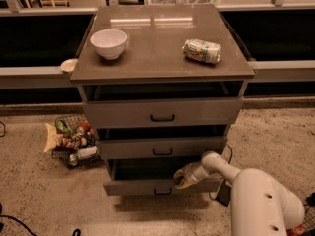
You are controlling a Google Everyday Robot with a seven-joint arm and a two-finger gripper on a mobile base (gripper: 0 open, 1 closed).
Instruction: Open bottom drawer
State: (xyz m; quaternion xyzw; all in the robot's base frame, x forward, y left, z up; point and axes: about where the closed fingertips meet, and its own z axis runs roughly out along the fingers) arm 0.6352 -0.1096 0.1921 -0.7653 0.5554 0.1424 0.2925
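Observation:
The bottom drawer (142, 186) is the lowest, narrowest grey-brown front of the cabinet, with a small black bar handle (162, 191). It stands pulled out a little, with a dark gap above its front. My gripper (181, 179) reaches in from the right on a white arm and sits at the drawer's top edge, just right of and above the handle.
A white bowl (109, 43) and a tipped can (202, 50) lie on the cabinet top (157, 58). The top drawer (162, 113) and middle drawer (162, 148) are shut. A wire basket of snacks (71, 141) sits on the floor to the left.

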